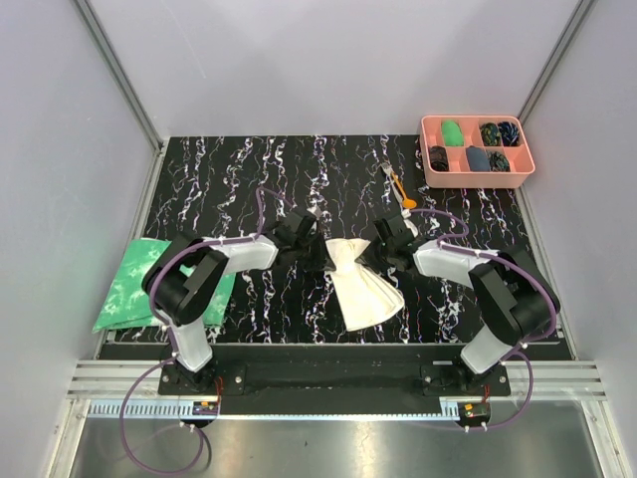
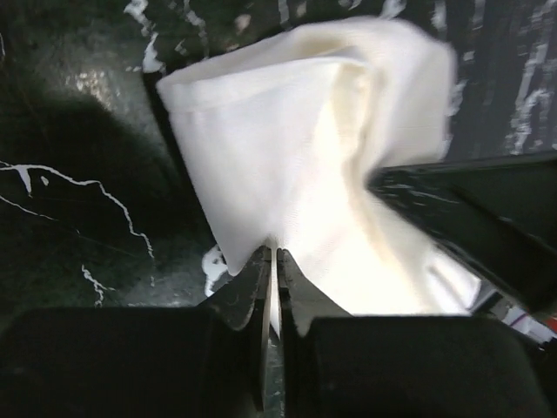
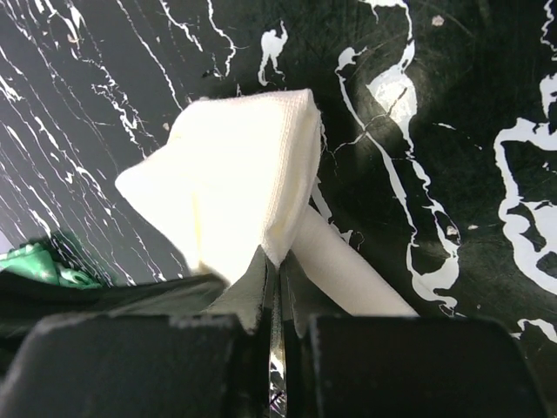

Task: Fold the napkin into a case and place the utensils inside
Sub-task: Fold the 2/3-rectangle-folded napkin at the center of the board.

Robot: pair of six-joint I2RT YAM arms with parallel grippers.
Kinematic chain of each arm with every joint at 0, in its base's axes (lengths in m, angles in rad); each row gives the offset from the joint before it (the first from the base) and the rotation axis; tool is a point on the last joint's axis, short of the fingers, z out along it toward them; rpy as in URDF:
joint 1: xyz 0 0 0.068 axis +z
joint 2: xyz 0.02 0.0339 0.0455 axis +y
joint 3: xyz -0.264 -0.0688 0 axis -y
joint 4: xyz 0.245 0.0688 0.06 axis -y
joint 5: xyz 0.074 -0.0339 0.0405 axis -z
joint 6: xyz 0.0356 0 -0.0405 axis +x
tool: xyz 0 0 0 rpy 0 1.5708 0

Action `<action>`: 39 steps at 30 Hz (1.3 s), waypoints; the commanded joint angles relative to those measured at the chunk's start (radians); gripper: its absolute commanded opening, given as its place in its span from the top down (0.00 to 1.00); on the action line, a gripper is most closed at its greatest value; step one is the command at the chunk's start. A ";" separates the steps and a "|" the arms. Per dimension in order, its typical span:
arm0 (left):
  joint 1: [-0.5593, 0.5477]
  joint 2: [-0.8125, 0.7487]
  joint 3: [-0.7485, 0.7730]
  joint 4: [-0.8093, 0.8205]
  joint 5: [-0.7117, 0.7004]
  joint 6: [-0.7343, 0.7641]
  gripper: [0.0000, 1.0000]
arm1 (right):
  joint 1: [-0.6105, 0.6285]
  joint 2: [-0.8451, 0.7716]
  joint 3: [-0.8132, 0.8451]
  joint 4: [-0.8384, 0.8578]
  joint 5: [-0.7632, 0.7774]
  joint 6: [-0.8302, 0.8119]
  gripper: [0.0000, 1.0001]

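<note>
1. Top view: the napkin [image 1: 363, 284] lies in the middle of the black marbled table [image 1: 249, 179]. It is gathered narrow at its far end and spreads wide toward the near edge, with bare table on all sides of it.
2. The left gripper [image 1: 320, 257] and the right gripper [image 1: 383, 249] meet the narrow end, one from each side.
3. The utensils [image 1: 398, 187] lie right of centre near the far edge, just beside the pink tray [image 1: 476, 119]. Its compartments hold one green thing and several dark ones, too small to name. A green cloth [image 1: 139, 284] covers the table's left edge.
4. Left wrist view: the left gripper [image 2: 271, 257] is clenched on a napkin [image 2: 278, 148] edge.
5. Right wrist view: the right gripper [image 3: 271, 261] is clamped on a folded napkin [image 3: 235, 165] corner.
</note>
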 commanded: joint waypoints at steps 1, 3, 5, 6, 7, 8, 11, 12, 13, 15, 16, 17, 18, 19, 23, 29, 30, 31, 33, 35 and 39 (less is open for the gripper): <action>-0.004 0.069 0.028 0.029 0.008 0.014 0.93 | 0.021 -0.041 0.033 0.000 0.038 -0.049 0.96; -0.004 0.078 0.031 0.029 0.014 0.009 0.94 | 0.030 -0.038 0.045 -0.012 0.035 -0.060 0.95; -0.006 0.080 0.028 0.055 0.013 0.003 0.95 | 0.041 -0.028 0.070 -0.040 0.032 -0.055 0.95; -0.006 0.078 0.028 0.058 0.017 0.003 0.95 | 0.044 -0.024 0.077 -0.041 0.023 -0.048 0.94; -0.006 0.077 0.024 0.063 0.019 0.003 0.96 | 0.048 -0.022 0.082 -0.044 0.019 -0.040 0.94; -0.006 0.075 0.022 0.064 0.016 0.003 0.96 | 0.057 -0.021 0.087 -0.049 0.019 -0.033 0.93; -0.006 0.075 0.013 0.074 0.020 0.009 0.97 | 0.082 -0.021 0.109 -0.073 0.041 -0.003 0.92; -0.006 0.077 0.013 0.075 0.027 0.009 0.97 | 0.087 -0.018 0.117 -0.077 0.045 0.001 0.92; -0.006 0.078 0.008 0.080 0.030 0.009 0.98 | 0.088 -0.002 0.134 -0.083 0.042 0.004 0.91; -0.006 0.077 0.008 0.081 0.036 0.014 0.98 | 0.093 0.019 0.155 -0.098 0.041 0.004 0.89; -0.006 0.072 0.008 0.081 0.037 0.016 0.98 | 0.094 0.040 0.160 -0.100 0.041 0.001 0.88; -0.006 0.068 0.007 0.083 0.039 0.020 0.99 | 0.094 0.050 0.163 -0.104 0.038 -0.005 0.88; -0.006 0.063 0.004 0.081 0.039 0.023 0.99 | 0.099 0.056 0.163 -0.104 0.047 -0.014 0.87; -0.006 0.052 0.002 0.080 0.040 0.028 0.99 | 0.099 0.061 0.162 -0.106 0.053 -0.017 0.86; -0.006 0.025 -0.002 0.064 0.042 0.042 1.00 | 0.105 0.056 0.159 -0.107 0.087 -0.080 0.82; -0.006 0.000 0.001 0.055 0.046 0.048 1.00 | 0.113 0.025 0.188 -0.175 0.150 -0.184 0.75; -0.006 -0.002 0.001 0.058 0.047 0.046 1.00 | 0.113 0.016 0.168 -0.164 0.135 -0.163 0.75; -0.006 -0.002 0.001 0.061 0.047 0.045 1.00 | 0.113 0.015 0.159 -0.140 0.121 -0.151 0.74; -0.006 0.005 0.007 0.063 0.050 0.045 1.00 | 0.116 0.012 0.142 -0.115 0.072 -0.109 0.73; -0.006 0.008 0.013 0.058 0.050 0.046 1.00 | 0.123 0.008 0.136 -0.084 0.056 -0.080 0.73; -0.006 0.008 0.021 0.048 0.048 0.052 1.00 | 0.131 -0.014 0.133 -0.069 0.059 -0.083 0.68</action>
